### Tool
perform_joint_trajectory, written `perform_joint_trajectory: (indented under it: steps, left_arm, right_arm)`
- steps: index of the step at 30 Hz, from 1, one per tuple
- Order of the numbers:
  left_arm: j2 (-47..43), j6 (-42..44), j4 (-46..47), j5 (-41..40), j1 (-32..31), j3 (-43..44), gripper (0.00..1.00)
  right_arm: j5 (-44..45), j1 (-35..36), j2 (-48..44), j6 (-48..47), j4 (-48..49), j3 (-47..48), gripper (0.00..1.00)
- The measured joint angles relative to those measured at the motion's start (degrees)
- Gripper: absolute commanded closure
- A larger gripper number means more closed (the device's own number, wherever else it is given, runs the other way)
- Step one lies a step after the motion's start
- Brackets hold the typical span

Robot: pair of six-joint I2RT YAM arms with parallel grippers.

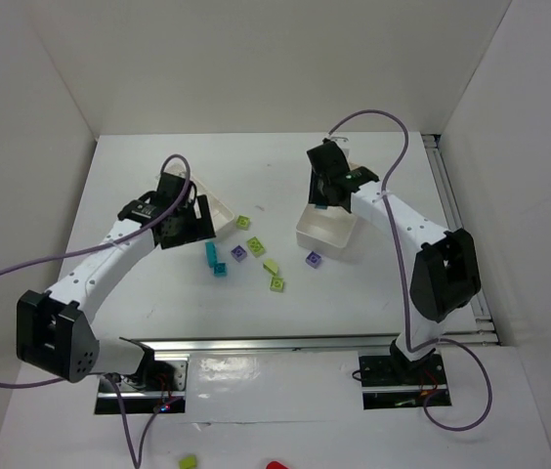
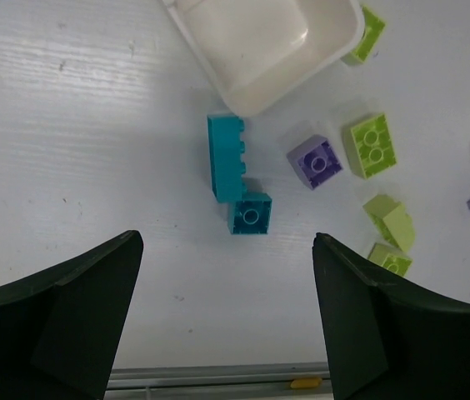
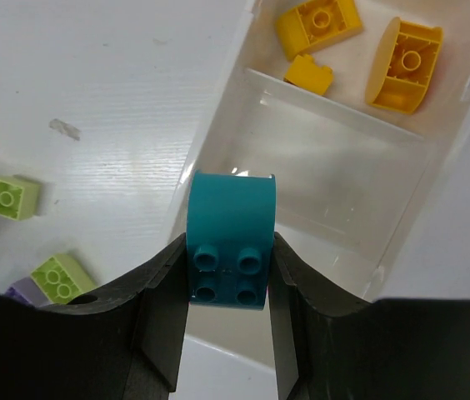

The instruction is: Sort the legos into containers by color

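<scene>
Right pincer (image 3: 228, 279) on glossy, round-topped cyan brick (image 3: 231, 212)

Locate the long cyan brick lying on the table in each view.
Top external: long cyan brick, left of centre.
Left wrist: long cyan brick at centre, below the tray corner.
Right wrist: absent; right gripper holds a different, rounded cyan brick.
Landmark: two-stud lime brick.

Looks like a robotics lab rig: white panels (image 1: 256, 59) boxing in a white tabletop (image 1: 256, 176), two arms (image 1: 90, 274) (image 1: 407, 230) mounted along a metal rail (image 1: 285, 344), purple cables (image 1: 374, 113) trailing.
</scene>
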Motion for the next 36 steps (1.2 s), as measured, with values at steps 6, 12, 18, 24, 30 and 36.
perform_joint_trajectory:
  steps: [6, 12, 18, 24, 30, 36]
  left_arm:
    - [1.55, -2.29, 0.42, 0.61, -4.57, -4.44, 0.08]
    - [4.83, -3.87, 1.18, 0.79, -6.93, -6.21, 0.08]
    - [7.87, -3.98, 1.95, 0.59, -7.17, -6.21, 0.07]
    - [8.63, -3.80, 2.36, 0.31, -7.17, -6.21, 0.14]
    - [11.45, -3.58, 4.83, -0.96, -7.13, -6.21, 0.18]
    - [15.93, -3.58, 7.65, -1.51, -6.67, -5.92, 0.28]
  right_arm:
    - [-0.07, -2.03, 1.44, -1.20, 1.49, -1.55, 0.59]
    - [-0.35, -5.88, 4.20, -2.01, 4.59, -1.73, 0.49]
    - [-1.07, -7.23, 8.33, -2.78, 5.25, -1.68, 0.30]
    - [-1.46, -7.23, 6.86, -2.89, 5.35, -1.81, 0.32]
    - [-1.84, -6.82, -2.89, -3.15, 6.45, -5.44, 0.32]
    - [-1.75, -6.67, -6.86, -3.28, 6.34, -7.45, 0.32]
